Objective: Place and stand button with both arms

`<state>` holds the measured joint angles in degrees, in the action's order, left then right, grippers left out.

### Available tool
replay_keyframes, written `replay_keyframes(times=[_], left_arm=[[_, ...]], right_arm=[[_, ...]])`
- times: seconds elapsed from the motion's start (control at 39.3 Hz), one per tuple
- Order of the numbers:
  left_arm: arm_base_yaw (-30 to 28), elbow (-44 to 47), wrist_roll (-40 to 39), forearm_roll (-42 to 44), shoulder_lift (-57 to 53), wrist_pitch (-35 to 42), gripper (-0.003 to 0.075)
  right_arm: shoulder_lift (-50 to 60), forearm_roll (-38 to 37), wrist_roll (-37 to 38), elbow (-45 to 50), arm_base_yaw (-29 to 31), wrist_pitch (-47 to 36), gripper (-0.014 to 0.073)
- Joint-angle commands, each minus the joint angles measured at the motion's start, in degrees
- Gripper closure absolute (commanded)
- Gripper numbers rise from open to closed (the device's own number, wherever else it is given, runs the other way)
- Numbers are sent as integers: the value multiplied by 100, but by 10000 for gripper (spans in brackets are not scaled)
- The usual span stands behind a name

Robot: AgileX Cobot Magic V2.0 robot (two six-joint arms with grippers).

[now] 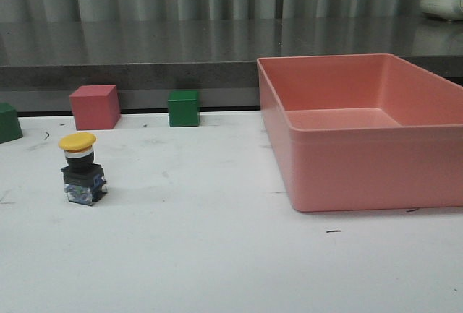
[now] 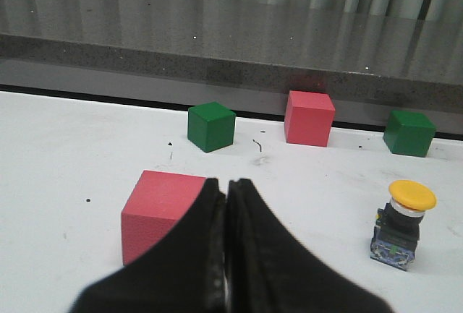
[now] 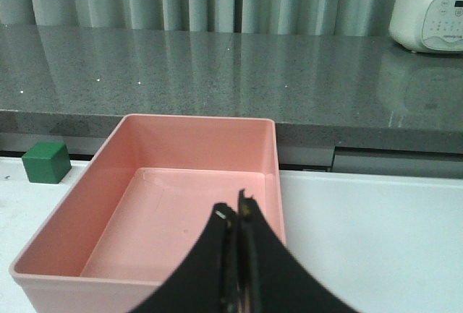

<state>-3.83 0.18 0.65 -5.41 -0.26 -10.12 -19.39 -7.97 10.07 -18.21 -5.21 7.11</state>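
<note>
I see the push button (image 1: 82, 168) already upright on the white table (image 1: 217, 255), left of the pink bin (image 1: 362, 176), with left gripper (image 2: 228, 190) and right gripper (image 3: 239, 215) both clenched empty, so nothing appears left.

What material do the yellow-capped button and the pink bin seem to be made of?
The button: its yellow cap looks like matte plastic, the collar like shiny metal or chromed plastic, the base like black plastic over a clear bottom part. The bin: probably moulded plastic, going by its even pink colour, smooth walls and rounded corners.
</note>
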Motion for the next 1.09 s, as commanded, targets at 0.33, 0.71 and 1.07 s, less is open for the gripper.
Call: replay_keyframes(times=[0.33, 0.71, 1.07], left_arm=[[-6, 45, -5, -62, -145, 528, 741], [-6, 45, -5, -62, -134, 528, 740], [-6, 45, -5, -62, -134, 528, 741]], right_arm=[[1206, 1191, -749, 1640, 377, -341, 655], [2103, 1288, -749, 1949, 450, 43, 655], [2103, 1288, -749, 1949, 450, 30, 655]])
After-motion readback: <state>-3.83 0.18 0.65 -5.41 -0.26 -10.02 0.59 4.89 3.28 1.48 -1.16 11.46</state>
